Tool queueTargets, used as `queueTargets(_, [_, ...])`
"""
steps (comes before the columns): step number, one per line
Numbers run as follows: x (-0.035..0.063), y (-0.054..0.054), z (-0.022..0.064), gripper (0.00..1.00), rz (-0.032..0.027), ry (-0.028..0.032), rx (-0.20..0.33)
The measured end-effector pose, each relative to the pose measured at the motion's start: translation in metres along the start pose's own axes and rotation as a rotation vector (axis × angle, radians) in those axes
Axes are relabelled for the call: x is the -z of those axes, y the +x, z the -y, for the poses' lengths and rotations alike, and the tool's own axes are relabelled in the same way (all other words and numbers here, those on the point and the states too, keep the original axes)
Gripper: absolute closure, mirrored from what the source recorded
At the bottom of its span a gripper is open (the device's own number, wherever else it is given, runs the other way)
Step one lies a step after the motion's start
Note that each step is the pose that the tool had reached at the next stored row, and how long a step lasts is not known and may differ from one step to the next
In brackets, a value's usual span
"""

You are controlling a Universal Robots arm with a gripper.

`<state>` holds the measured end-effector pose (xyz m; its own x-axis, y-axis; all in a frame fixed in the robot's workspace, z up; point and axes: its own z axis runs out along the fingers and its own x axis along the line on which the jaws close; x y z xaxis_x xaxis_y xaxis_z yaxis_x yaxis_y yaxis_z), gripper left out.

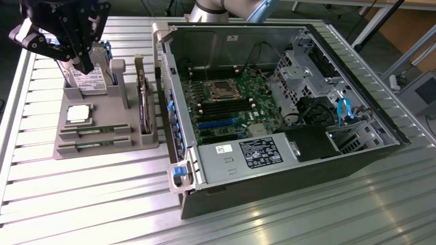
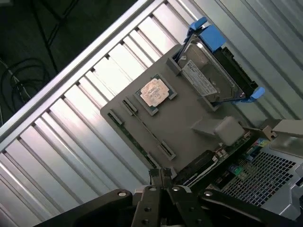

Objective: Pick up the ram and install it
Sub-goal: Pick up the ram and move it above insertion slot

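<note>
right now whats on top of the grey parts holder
Square silver processor chip, two slim green ram sticks, labelled hard drive, dark card on edge. The black pincer hides the drive's upper part.

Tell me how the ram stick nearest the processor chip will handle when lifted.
The ram stick is a thin, bare circuit board, so it is probably stiff, light and fragile. It stands on edge in a slot of the grey holder, so it should lift straight out, but may bind if tilted.
</note>
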<state>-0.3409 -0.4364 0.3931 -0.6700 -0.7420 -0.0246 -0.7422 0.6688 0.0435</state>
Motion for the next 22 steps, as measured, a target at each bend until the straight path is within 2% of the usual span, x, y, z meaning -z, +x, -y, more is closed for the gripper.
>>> queueTargets(2, [0.0,0.0,0.0,0.9,-0.0013,-0.0007,0.03])
queueTargets(12, [0.0,0.0,0.0,0.9,-0.0044,-0.0025,0.1])
queueTargets(13, [0.0,0.0,0.0,0.9,-0.0055,-0.0031,0.127])
queueTargets(17, [0.0,0.0,0.0,0.9,-0.0074,-0.0042,0.17])
queueTargets(22, [0.0,0.0,0.0,0.9,-0.0088,-0.005,0.202])
